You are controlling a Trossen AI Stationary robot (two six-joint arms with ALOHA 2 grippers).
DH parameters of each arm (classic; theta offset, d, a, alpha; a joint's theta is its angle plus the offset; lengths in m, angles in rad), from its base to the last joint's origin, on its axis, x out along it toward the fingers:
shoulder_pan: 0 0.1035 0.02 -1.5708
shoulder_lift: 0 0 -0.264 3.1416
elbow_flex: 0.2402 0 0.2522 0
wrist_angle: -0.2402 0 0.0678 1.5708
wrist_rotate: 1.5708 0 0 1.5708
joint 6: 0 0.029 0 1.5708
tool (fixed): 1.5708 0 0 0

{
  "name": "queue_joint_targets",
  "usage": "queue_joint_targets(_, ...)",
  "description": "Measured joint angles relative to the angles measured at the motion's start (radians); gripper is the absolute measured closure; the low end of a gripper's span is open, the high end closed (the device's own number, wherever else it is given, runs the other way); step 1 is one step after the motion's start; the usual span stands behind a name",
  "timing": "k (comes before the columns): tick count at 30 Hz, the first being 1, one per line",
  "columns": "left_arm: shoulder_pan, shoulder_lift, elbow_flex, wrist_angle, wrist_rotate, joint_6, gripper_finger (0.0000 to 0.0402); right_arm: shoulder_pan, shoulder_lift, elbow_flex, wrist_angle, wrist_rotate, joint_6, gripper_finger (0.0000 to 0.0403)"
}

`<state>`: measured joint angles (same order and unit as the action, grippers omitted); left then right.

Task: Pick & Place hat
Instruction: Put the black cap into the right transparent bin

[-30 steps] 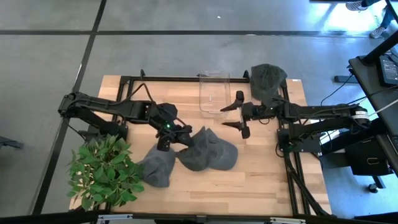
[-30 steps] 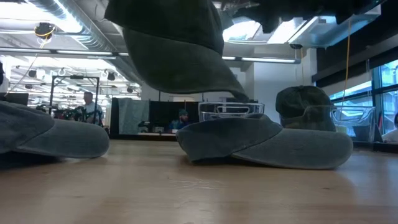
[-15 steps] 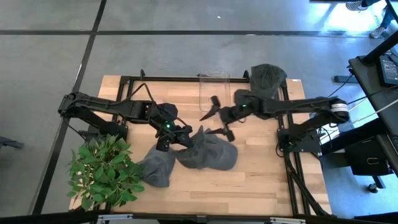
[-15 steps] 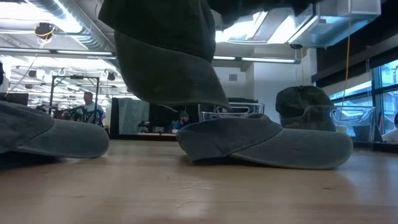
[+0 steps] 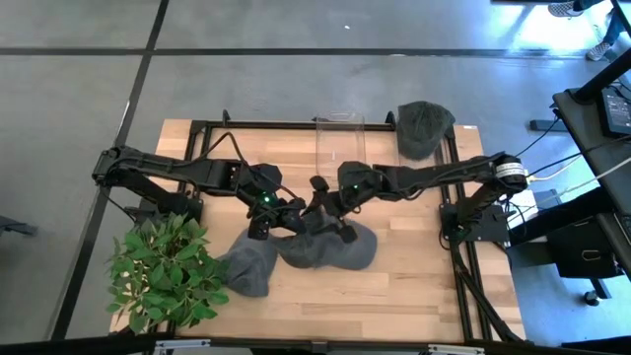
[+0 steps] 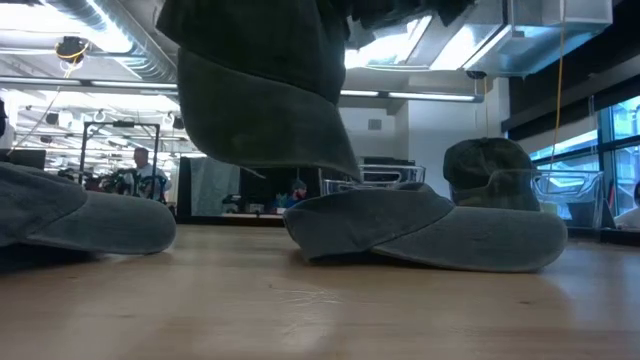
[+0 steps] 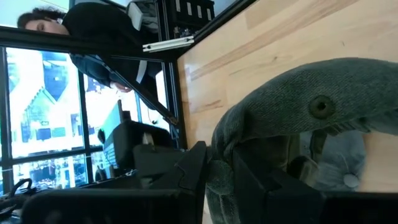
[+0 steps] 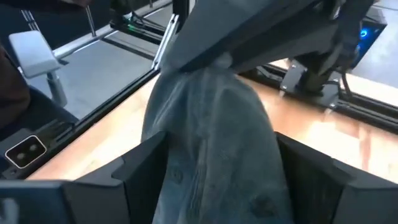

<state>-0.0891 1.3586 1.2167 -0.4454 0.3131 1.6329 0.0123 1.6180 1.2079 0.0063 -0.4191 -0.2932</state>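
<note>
Two robot arms meet over a pile of caps on the wooden worktop [image 5: 414, 247]. The left gripper [image 5: 277, 221] is clamped on the edge of a grey-green cap [image 5: 308, 225], holding it off the boards just beside the clear plastic bin [image 5: 339, 146]; seen from table height, the cap [image 6: 265, 85] hangs with its brim sloping down. The right gripper [image 5: 330, 209], fingers spread wide, straddles the same cap from the bin's side. Under it a second grey cap [image 5: 345, 248] lies flat, and a third [image 5: 248, 264] sits farther from the bin, next to the potted plant [image 5: 168, 271]. Another dark cap [image 5: 424, 126] rests at the worktop's corner just beside the bin.
</note>
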Motion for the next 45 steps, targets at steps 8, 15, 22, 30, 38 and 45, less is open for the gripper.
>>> queue_joint_targets(8, 0.0, 0.0, 0.0, 0.0, 0.002, -0.015, 0.0347, 0.029, -0.019, 0.0, 0.041, 0.057, 0.0, 0.0235)
queue_joint_targets(15, -0.001, 0.0, 0.0, 0.024, -0.003, -0.065, 0.0339, 0.029, -0.024, 0.0, 0.047, 0.062, 0.016, 0.033)
queue_joint_targets(22, -0.001, -0.014, -0.002, 0.027, -0.008, -0.169, 0.031, 0.029, -0.025, 0.0, 0.048, 0.06, 0.029, 0.0388)
queue_joint_targets(30, 0.014, -0.149, -0.002, -0.024, 0.008, -0.23, 0.0249, 0.008, -0.123, 0.0, -0.035, 0.063, 0.032, 0.0393)
queue_joint_targets(38, 0.15, -0.266, -0.001, -0.038, 0.011, -0.791, 0.0228, -0.061, -0.355, 0.0, -0.292, 0.28, 0.015, 0.0394)
queue_joint_targets(45, 0.279, -0.268, 0.0, -0.107, 0.246, -0.994, 0.0226, -0.208, -0.574, 0.0, -0.466, 0.468, -0.035, 0.0394)
